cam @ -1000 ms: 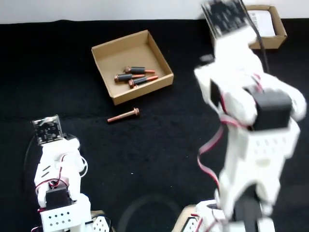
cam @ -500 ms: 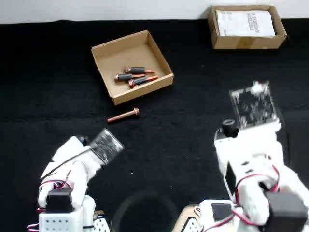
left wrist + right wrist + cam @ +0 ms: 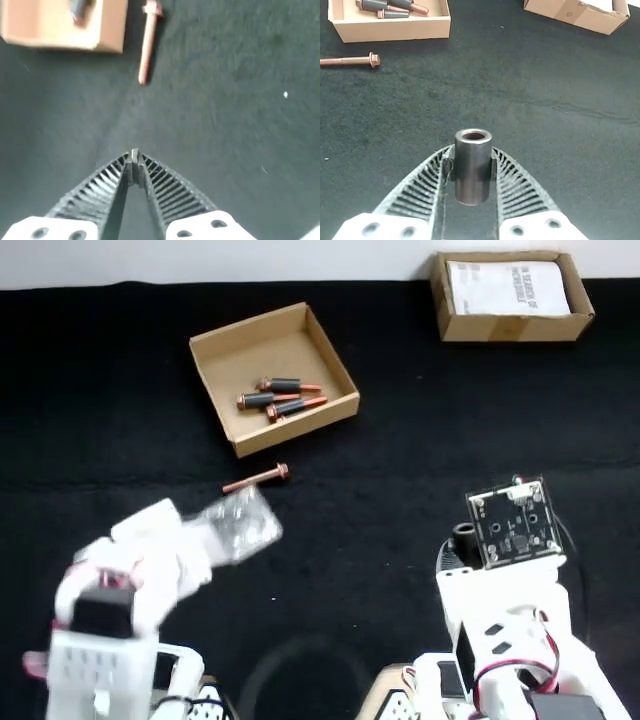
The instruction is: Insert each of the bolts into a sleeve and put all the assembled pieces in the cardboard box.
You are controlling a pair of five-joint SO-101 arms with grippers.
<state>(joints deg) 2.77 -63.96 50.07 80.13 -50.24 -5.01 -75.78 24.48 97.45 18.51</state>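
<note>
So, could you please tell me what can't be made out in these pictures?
High view: the left arm is blurred, so its exact pose is unclear.
Left wrist view: the cardboard box is cut off by the picture edge, and its contents are blurred.
Right wrist view: the fingers cover the sides of the sleeve where they grip it.
High view: a paper covers whatever lies in the second box.

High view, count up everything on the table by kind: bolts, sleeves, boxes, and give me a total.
Bolts in sleeves: 4
Loose bolt: 1
Loose sleeve, held in the right gripper: 1
Cardboard boxes: 2
Total: 8
</note>
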